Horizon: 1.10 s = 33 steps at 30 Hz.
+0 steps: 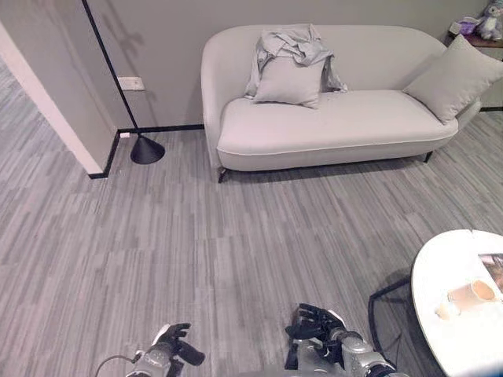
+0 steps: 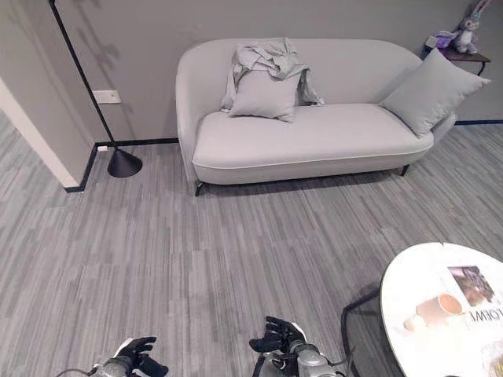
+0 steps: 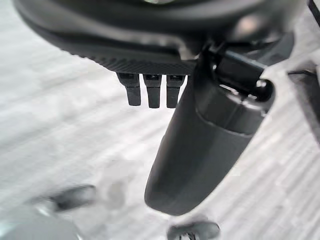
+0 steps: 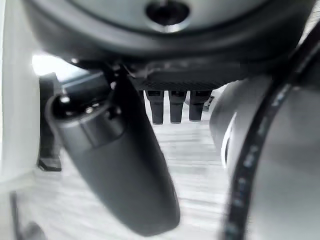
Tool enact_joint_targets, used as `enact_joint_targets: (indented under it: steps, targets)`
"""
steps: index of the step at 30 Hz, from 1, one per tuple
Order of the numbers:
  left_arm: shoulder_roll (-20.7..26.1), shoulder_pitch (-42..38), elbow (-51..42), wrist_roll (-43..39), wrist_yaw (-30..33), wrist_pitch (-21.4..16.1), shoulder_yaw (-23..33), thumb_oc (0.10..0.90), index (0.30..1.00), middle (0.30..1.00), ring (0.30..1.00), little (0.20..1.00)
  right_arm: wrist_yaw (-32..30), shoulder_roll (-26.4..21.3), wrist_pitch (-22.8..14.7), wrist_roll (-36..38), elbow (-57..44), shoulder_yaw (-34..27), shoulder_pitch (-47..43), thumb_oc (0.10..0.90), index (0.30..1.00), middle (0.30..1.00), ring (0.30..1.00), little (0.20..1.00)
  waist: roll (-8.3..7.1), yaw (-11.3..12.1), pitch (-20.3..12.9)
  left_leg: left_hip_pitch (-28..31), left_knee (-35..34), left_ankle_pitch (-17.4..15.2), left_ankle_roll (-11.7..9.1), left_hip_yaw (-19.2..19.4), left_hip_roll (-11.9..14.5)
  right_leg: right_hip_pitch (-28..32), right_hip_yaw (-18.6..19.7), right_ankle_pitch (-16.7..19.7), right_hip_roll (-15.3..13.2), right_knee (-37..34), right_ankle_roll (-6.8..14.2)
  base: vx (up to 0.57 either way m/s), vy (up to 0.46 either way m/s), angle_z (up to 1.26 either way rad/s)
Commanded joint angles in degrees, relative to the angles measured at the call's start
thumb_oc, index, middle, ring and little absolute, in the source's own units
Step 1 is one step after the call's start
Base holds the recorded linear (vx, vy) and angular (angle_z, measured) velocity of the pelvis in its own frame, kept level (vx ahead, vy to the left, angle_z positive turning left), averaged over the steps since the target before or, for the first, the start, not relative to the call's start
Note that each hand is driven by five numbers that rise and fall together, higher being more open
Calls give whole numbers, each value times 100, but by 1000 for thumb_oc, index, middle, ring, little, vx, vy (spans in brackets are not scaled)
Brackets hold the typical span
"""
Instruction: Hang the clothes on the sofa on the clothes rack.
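Left eye view: clothes are lying crumpled over the sofa back, draping behind a cushion at the sofa's left end. A 2nd cushion is leaning at the right end. Lamp base is sitting on the floor left of the sofa. Left robot hand and right robot hand are hanging low near the bottom edge, well apart from the sofa, both w/ fingers relaxed, holding nothing. White coffee table at right is carrying a cup.
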Motion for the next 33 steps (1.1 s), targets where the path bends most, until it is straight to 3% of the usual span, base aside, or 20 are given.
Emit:
enact_joint_targets:
  steps: [1, 3, 6, 8, 9, 11, 12, 13, 14, 16, 17, 21, 22, 23, 25, 27, 28, 30, 31, 33]
  targets:
    - [-110, 174, 400, -119, -55, -92, 374, 800, 900, 900, 900, 900, 11, -57, 74, 395, 466, 10, 378, 800, 900, 900, 900, 900, 195, 123, 33, 65, 215, 825, -624, 265, 1279, 116, 281, 364, -39, 220, 370, 866, -544, 71]
    - [-104, 373, 545, -306, -111, -9, 593, 800, 900, 900, 900, 900, -55, -145, 46, 191, 534, 55, 292, 800, 900, 900, 900, 900, 216, 243, 33, -327, 1125, 1556, -649, 213, 1494, 314, 264, 38, 223, 368, 145, 546, -415, 16]
    - [43, 394, 411, -243, -87, 17, 586, 800, 900, 900, 900, 900, -103, -202, 43, -83, 498, 315, 184, 800, 900, 900, 900, 900, -51, 485, 249, -1275, 2685, 2518, -361, 343, 1641, 872, 187, -248, 396, 246, -211, 428, -444, 4]
    - [98, 273, 104, -173, -28, -9, 401, 800, 900, 900, 900, 900, -194, -200, 92, -161, 514, 464, 37, 800, 900, 900, 900, 900, -325, 744, 478, -2027, 3405, 2127, -72, 797, 1652, 1196, 253, -397, 401, 89, -352, 324, -395, 26]
    - [101, 217, -2, -141, 15, -39, 314, 800, 900, 900, 900, 900, -205, -227, 106, -204, 528, 533, -27, 800, 900, 900, 900, 900, -414, 835, 535, -2342, 3549, 1839, -15, 911, 1446, 1318, 311, -431, 368, 14, -366, 366, -186, 16]
    - [55, 155, -233, -131, 73, -102, 171, 800, 900, 900, 900, 900, -207, -246, 107, -302, 490, 673, -80, 800, 900, 900, 900, 900, -373, 1043, 557, -2859, 3334, 1330, 8, 1145, 732, 1618, 374, -548, 416, -129, -368, 354, -48, -13]
    - [56, 155, -234, -131, 73, -102, 171, 800, 900, 900, 900, 900, -207, -245, 107, -302, 490, 673, -79, 800, 900, 900, 900, 900, -377, 1042, 554, -2861, 3329, 1334, 8, 1145, 728, 1614, 373, -548, 412, -129, -368, 321, 22, -25]
    - [48, 156, -264, -150, 72, -130, 167, 800, 900, 900, 900, 900, -170, -241, 93, -327, 442, 737, -87, 800, 900, 900, 900, 900, -331, 1138, 495, -3006, 2781, 1157, 49, 1221, 363, 1737, 419, -636, 465, -176, -331, 537, 37, -16]
    - [21, 153, -253, -138, 61, -149, 127, 800, 900, 900, 900, 900, -149, -188, 51, -416, 402, 884, -104, 800, 900, 900, 900, 900, -172, 1276, 396, -3127, 1545, 1329, 90, 1352, -103, 2002, 450, -842, 719, -235, -299, 735, 47, -27]
    - [-45, 205, -175, -173, -24, -112, 168, 800, 900, 900, 900, 900, -125, -120, 42, -683, 382, 1128, -152, 800, 900, 900, 900, 900, 46, 1506, 246, -3440, 523, 1989, 41, 1493, -367, 2341, 559, -1117, 1125, -308, -391, 650, 16, -25]
    - [-80, 234, -88, -224, -55, -96, 218, 800, 900, 900, 900, 900, -117, -60, 47, -794, 409, 1204, -195, 800, 900, 900, 900, 900, 43, 1650, 234, -3557, 196, 2159, 8, 1490, -524, 2545, 667, -1293, 1219, -285, -449, 372, -18, -41]
    - [-54, 434, 262, -406, -141, -17, 557, 800, 900, 900, 900, 900, -26, 148, 101, -1170, 373, 1514, -290, 800, 900, 900, 900, 900, -78, 2083, 157, -3836, 418, 2289, 69, 1217, -665, 2878, 995, -1777, 1330, 106, -548, 460, -8, -64]
    - [-29, 503, 358, -376, -125, 16, 654, 800, 900, 900, 900, 900, -2, 231, 118, -1282, 349, 1593, -307, 800, 900, 900, 900, 900, -213, 2156, 124, -3783, 558, 2200, 187, 1117, -701, 2981, 1016, -1911, 1271, 281, -505, 812, 62, -60]
    - [-27, 606, 563, -299, -120, 66, 765, 800, 900, 900, 900, 900, 6, 311, 113, -1358, 428, 1586, -250, 800, 900, 900, 900, 900, -424, 2191, 12, -3659, 796, 2020, 400, 1138, -771, 2908, 930, -1660, 1096, 946, -230, 768, 101, -34]
    - [-6, 686, 606, -295, -158, 113, 853, 800, 900, 900, 900, 900, 64, 307, 141, -1393, 456, 1504, -203, 800, 900, 900, 900, 900, -475, 2160, 21, -3294, 813, 1771, 572, 1177, -799, 2493, 765, -455, 738, 2403, 285, 594, 164, -19]
    - [19, 665, 588, -241, -100, 139, 762, 800, 900, 900, 900, 900, 101, 253, 176, -1394, 386, 1478, -213, 800, 900, 900, 900, 900, -208, 1908, 20, -2738, 665, 1581, 713, 1064, -692, 1879, 506, 387, 428, 3761, 445, 383, 180, -5]
    - [19, 666, 588, -241, -100, 139, 762, 800, 900, 900, 900, 900, 101, 253, 176, -1394, 386, 1478, -213, 800, 900, 900, 900, 900, -207, 1908, 18, -2740, 665, 1581, 713, 1064, -690, 1878, 506, 389, 430, 3759, 445, 338, 153, 44]
    - [67, 595, 520, 107, -51, 213, 478, 800, 900, 900, 900, 900, 39, 204, 194, -1521, 252, 1479, -280, 800, 900, 900, 900, 900, 68, 1614, 49, -2151, 370, 1484, 787, 909, -556, 1374, 168, 54, 73, 4517, 283, 443, 113, 56]
    - [109, 496, 412, 325, -13, 174, 286, 800, 900, 900, 900, 900, -16, 192, 169, -1521, 186, 1482, -305, 800, 900, 900, 900, 900, 176, 1372, 98, -1722, 182, 1377, 760, 686, -501, 884, 67, -440, 70, 4427, 61, 495, 8, 13]
    - [159, 324, 209, 315, 9, 97, 146, 800, 900, 900, 900, 900, -32, 155, 162, -1468, 92, 1474, -295, 800, 900, 900, 900, 900, 172, 1146, 172, -1453, 162, 1240, 642, 481, -473, 741, -22, -555, 124, 3465, -32, 445, -124, 22]
